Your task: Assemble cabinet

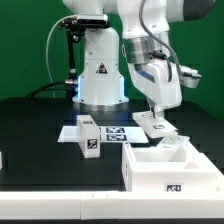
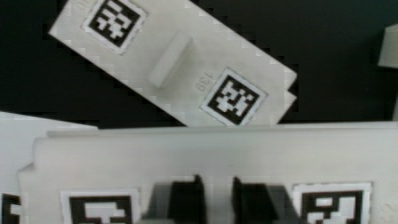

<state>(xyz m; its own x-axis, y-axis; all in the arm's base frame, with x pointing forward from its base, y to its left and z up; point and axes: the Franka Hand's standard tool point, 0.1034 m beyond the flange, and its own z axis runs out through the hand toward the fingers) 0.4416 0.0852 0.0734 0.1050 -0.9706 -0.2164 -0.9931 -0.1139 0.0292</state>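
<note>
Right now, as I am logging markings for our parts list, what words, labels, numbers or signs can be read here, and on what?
Words or numbers: none can be read.
Warning triangle, on the robot base: its symbol is too small to read.
Square black-and-white tags, patterns without text: on the cabinet box, the flat panel, the small white block and the marker board.
</note>
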